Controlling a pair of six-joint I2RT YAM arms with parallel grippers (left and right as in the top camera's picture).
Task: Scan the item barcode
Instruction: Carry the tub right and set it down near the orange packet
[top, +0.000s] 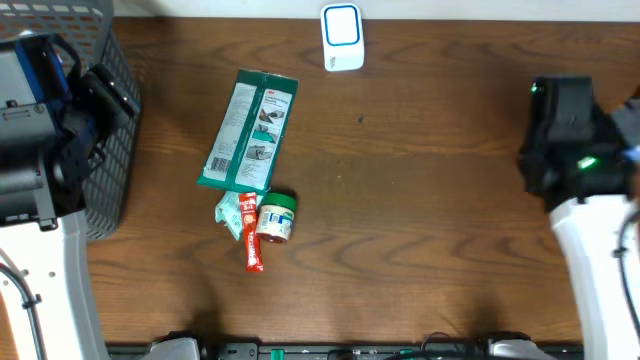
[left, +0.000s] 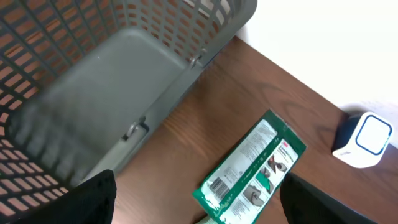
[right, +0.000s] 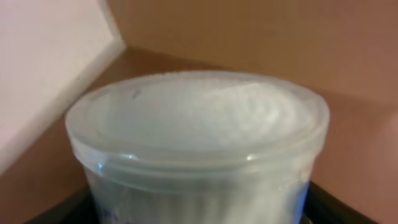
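Note:
A clear plastic tub (right: 199, 137) with a round see-through lid fills the right wrist view. My right gripper (right: 202, 214) is shut on its sides, with the dark fingers showing at both lower corners. In the overhead view the right gripper (top: 560, 140) sits at the table's right edge and hides the tub. No barcode shows on the tub. The white and blue scanner (top: 343, 37) stands at the back middle and is also visible from the left wrist as the scanner (left: 362, 140). My left gripper (left: 199, 208) hangs open and empty beside the basket, to the left of a green packet (left: 252, 171).
A grey mesh basket (top: 110, 150) stands at the far left. On the table's left middle lie the green packet (top: 249, 130), a small jar with a green lid (top: 276, 218), a red sachet (top: 250, 240) and a pale green pouch (top: 230, 212).

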